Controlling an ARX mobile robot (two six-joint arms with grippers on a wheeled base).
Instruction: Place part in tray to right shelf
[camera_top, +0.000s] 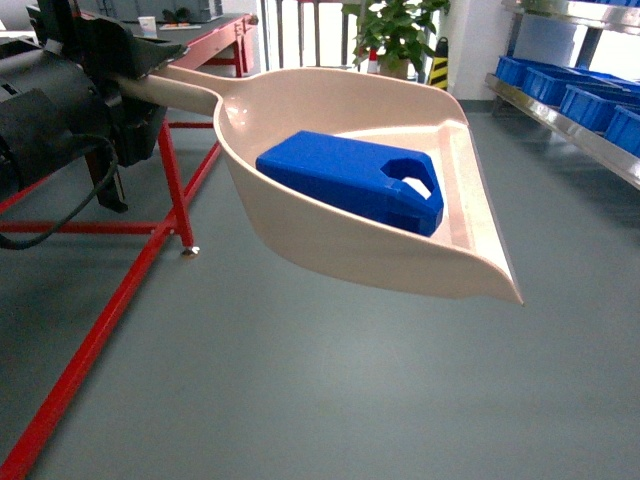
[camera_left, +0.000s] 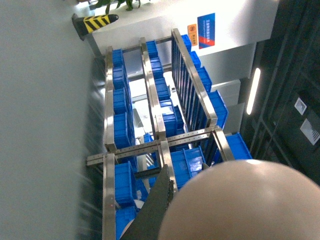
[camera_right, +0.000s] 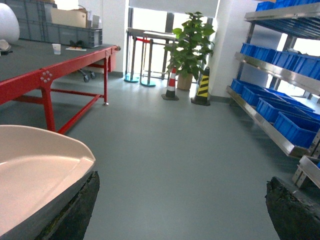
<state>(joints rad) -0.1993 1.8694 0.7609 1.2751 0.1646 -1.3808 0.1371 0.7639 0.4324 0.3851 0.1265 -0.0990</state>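
Part (camera_top: 345, 178) is sitting loose in the beige scoop tray (camera_top: 300, 240), carried by its handle by the left gripper (camera_top: 120, 75), its jaws nearly closed on it. Right gripper (camera_right: 180, 210) is spread wide, empty. Shelf (camera_top: 580, 125) is way off at 2 o'clock, so delivery's not done.

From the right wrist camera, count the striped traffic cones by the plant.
2: a red-and-white cone just left of the potted plant, and a black-and-yellow cone to its right, near the steel shelf. More may be hidden behind them.
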